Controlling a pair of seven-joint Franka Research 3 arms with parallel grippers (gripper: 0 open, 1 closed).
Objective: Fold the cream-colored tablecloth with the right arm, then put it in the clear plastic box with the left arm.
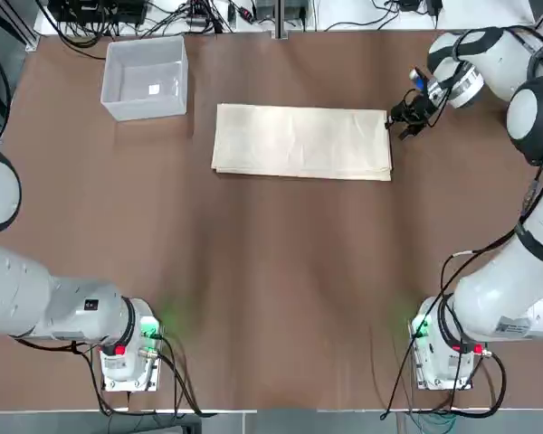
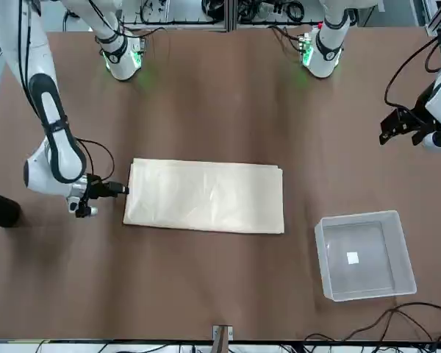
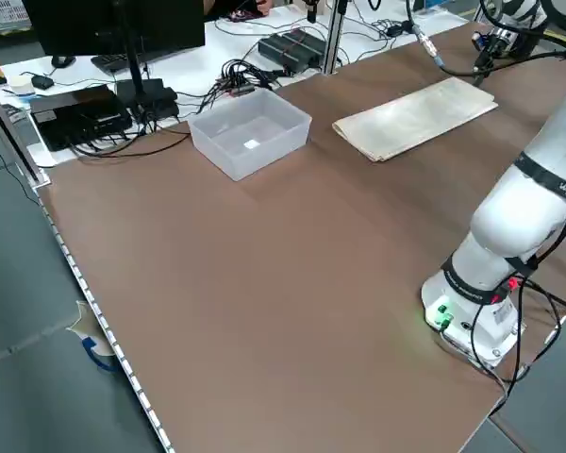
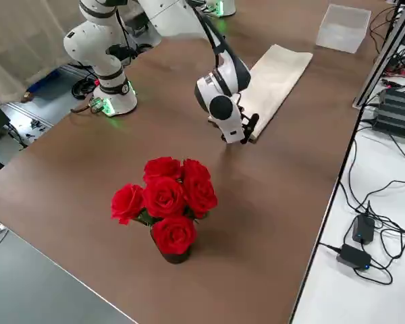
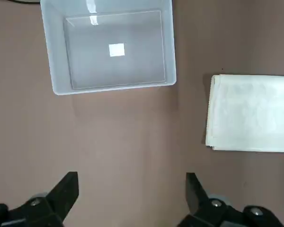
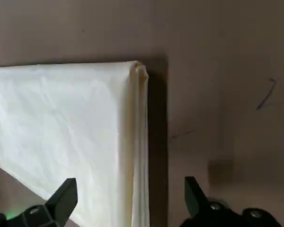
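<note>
The cream-colored tablecloth (image 1: 300, 142) lies flat as a long folded rectangle in the far middle of the table. My right gripper (image 1: 403, 117) hovers low at its right short end, fingers pointing at the cloth. In the right wrist view that gripper (image 6: 130, 182) is open, with the layered cloth edge (image 6: 137, 123) between the fingers and nothing held. The clear plastic box (image 1: 146, 77) stands empty at the far left, apart from the cloth. My left gripper (image 2: 388, 132) hangs high on the left side, and in its wrist view it (image 5: 131, 178) is open above bare table near the box (image 5: 114, 87).
A vase of red roses (image 4: 165, 202) stands at the table's right end. Cables and electronics (image 1: 163, 14) line the white bench past the far edge, with a metal post (image 1: 278, 18) at its middle. Both arm bases (image 1: 127, 348) (image 1: 448, 344) sit at the near edge.
</note>
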